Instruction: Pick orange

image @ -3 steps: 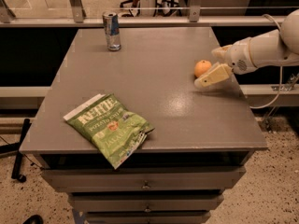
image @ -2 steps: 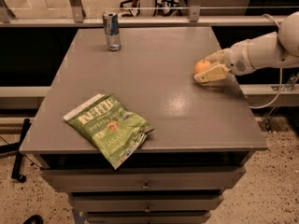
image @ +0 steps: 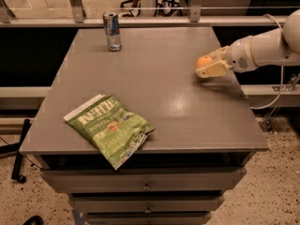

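The orange (image: 203, 61) is a small round fruit at the right side of the grey table (image: 154, 88). My gripper (image: 209, 65) comes in from the right on a white arm and is closed around the orange, with one cream finger (image: 212, 71) under and in front of it. The orange is still on the tabletop, with a shadow below it.
A drink can (image: 112, 30) stands at the far left-centre of the table. A green chip bag (image: 110, 129) lies near the front left edge. Drawers run below the tabletop. A glass railing stands behind the table.
The gripper has closed in on the orange. The can and the chip bag have not moved.
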{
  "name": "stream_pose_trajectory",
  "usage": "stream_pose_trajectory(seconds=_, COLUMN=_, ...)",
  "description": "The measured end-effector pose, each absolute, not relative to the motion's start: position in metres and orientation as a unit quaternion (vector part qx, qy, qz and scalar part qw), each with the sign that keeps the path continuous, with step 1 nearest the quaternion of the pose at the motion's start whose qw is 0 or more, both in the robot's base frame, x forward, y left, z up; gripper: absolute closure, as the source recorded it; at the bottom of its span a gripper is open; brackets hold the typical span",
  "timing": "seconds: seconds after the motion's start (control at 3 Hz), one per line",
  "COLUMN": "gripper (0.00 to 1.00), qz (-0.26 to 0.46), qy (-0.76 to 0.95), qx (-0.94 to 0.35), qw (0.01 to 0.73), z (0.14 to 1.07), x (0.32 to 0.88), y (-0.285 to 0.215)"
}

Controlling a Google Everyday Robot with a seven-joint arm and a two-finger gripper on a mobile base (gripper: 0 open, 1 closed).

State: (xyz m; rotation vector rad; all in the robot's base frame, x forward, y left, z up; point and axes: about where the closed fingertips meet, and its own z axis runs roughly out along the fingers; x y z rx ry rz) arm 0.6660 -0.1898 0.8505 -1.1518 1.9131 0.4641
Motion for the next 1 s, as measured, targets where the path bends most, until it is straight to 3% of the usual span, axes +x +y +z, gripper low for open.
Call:
stream_pose_trajectory(seconds=0.33, gripper=1.00, qz=0.191, qy=0.753, qx=-0.464, qw=0.425, z=0.860, x=0.661, y=-0.184)
stream_pose_trajectory(seconds=1.0, gripper=1.00, qz=0.214, qy=0.743, qx=-0.468, qw=0.428, z=0.911, x=0.637, y=-0.162)
